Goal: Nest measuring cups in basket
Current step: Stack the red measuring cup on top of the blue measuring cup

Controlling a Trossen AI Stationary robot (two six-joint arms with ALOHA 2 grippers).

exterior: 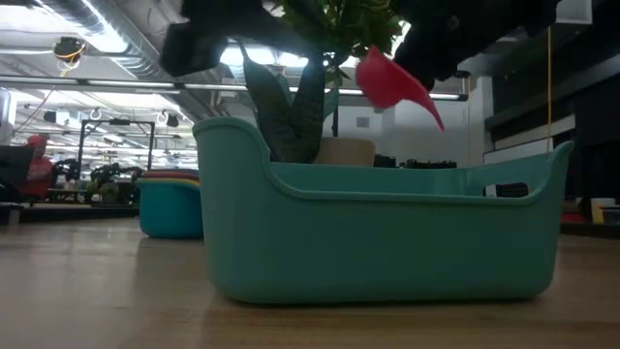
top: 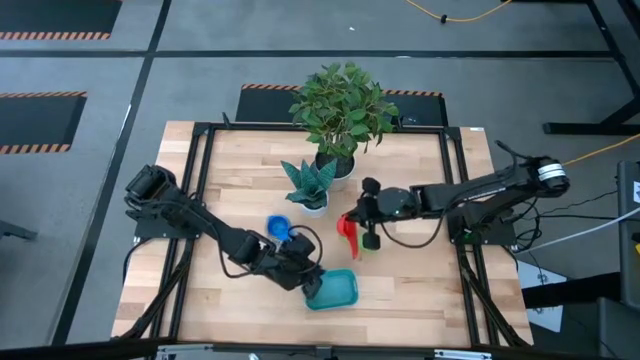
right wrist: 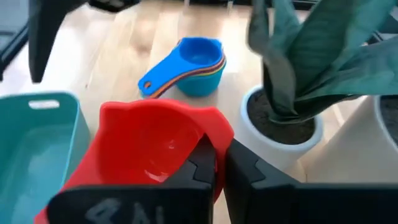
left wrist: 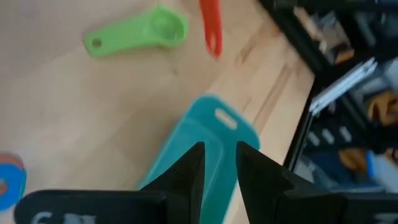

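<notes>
The right end effector [top: 362, 226] hung over the middle of the desk [top: 240, 170], its fingers [right wrist: 208, 163] pinched on the rim of a red measuring cup [right wrist: 140, 146]. From above, that cup showed as a red shape just beside the end effector, with a small green cup [top: 350, 245] directly under it. The level view across the desk showed the red cup lifted clear of the wood, tilted, above the far rim of the basket [exterior: 387, 228].

The teal basket sat near the front edge of the desk. The left end effector [top: 306, 283] was at its left end, and its wrist camera showed the two dark fingers [left wrist: 189, 177] parted above the basket, not gripping it. The same camera saw the green cup lying flat on the wood beyond the basket, with the red cup's handle hanging beside it.

A stack of nested cups [right wrist: 186, 68], a bright blue one on top with orange and other colours showing at the rims below, rested on the desk to the left of the basket's far side, close to a small white pot holding a stiff-leaved plant [top: 307, 183]. Their handles fanned out together toward the basket. A larger leafy plant [top: 340, 110] stood behind that pot at the back of the desk.

From the right wrist camera, the part of the basket in sight held no cups.
</notes>
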